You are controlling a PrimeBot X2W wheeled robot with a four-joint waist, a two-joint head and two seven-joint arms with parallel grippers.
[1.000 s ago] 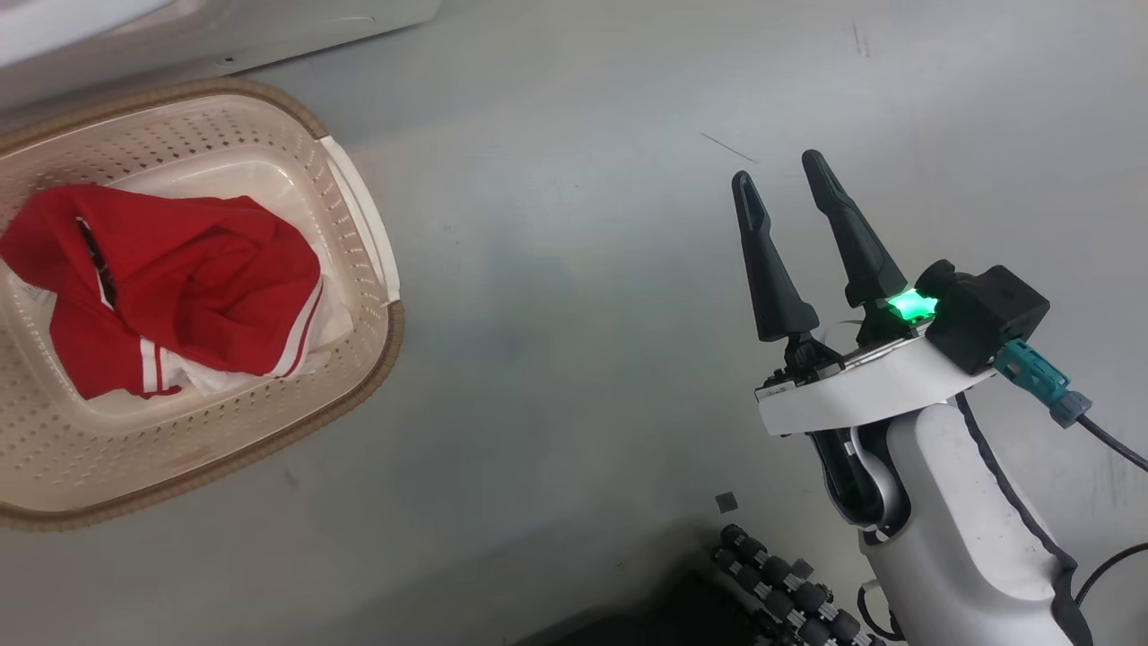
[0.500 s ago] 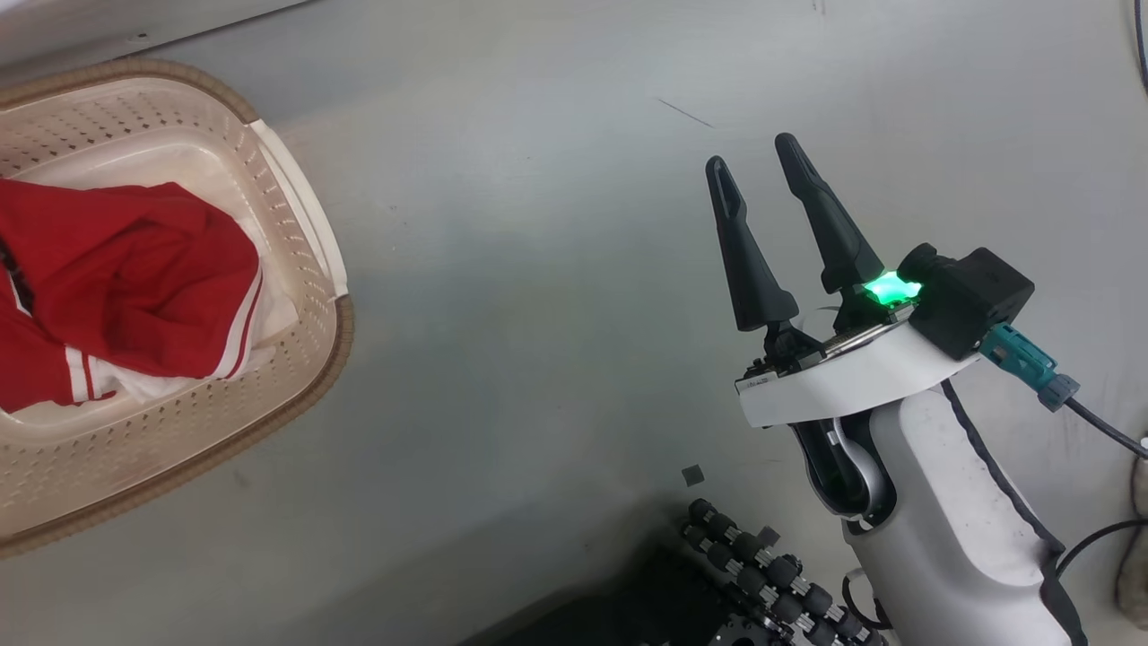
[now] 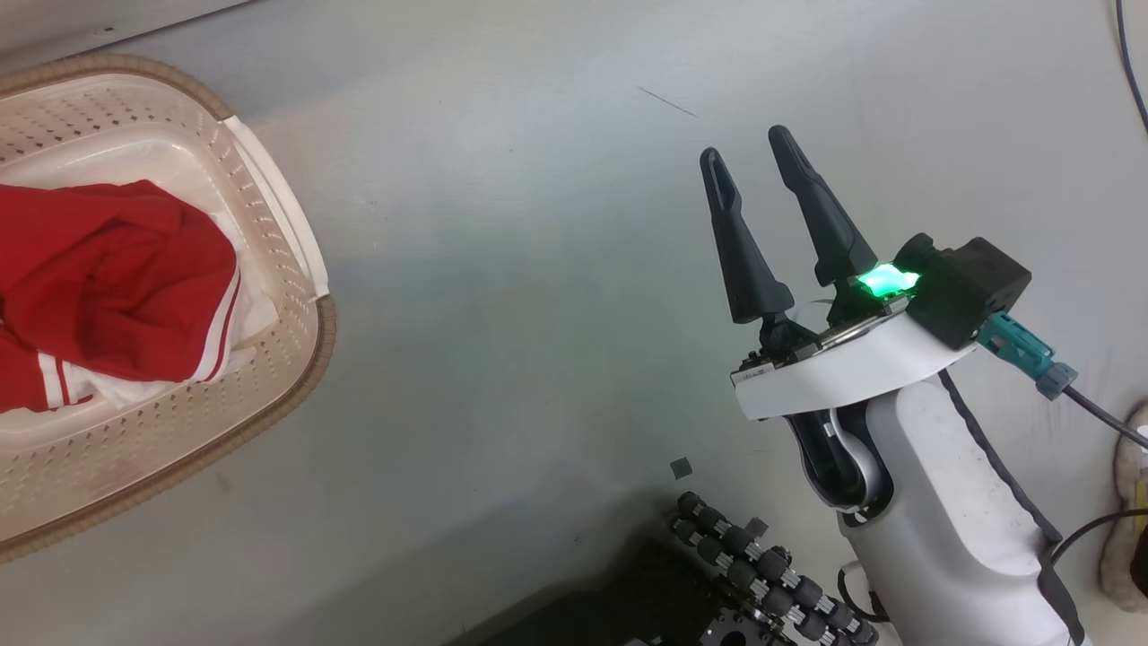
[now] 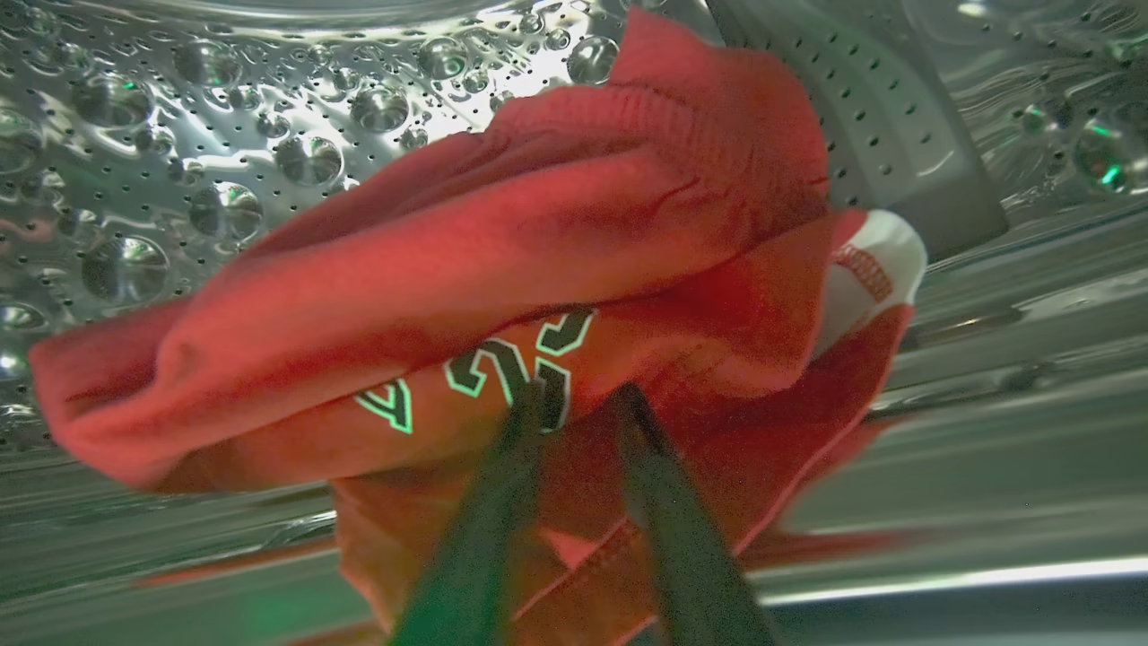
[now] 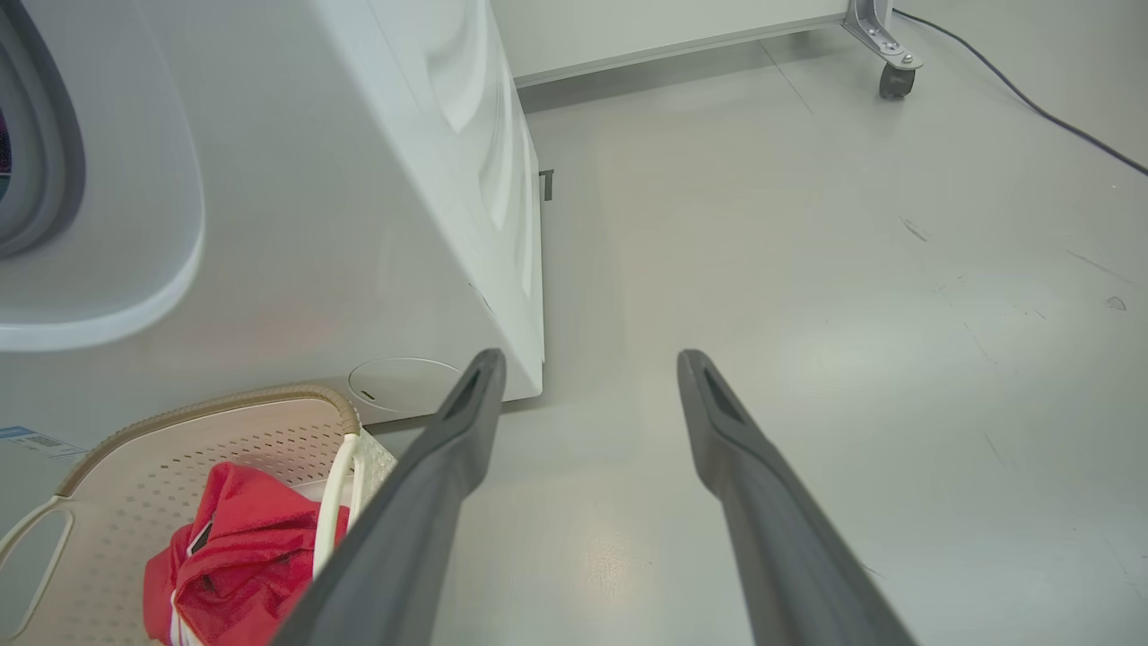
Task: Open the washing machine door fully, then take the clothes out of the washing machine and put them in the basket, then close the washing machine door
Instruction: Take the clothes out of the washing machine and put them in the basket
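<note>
Inside the washing machine (image 5: 359,206), the left gripper (image 4: 578,408) noses into a red numbered jersey (image 4: 538,233) heaped in the steel drum (image 4: 161,179); the cloth lies dead ahead of the fingers, long axis running across them; they've narrowed onto a fold, tho blur means one cannot tell if it's truly pinched. The right gripper (image 3: 743,146) hangs spread wide, holding nothing, over the floor (image 3: 538,269), well apart from the basket (image 3: 321,332), where another red garment (image 3: 117,269) already sits. Vs. a sec ago the head cam has swung, pushing the basket toward the view's left edge; right arm's pose looks unchanged.
</note>
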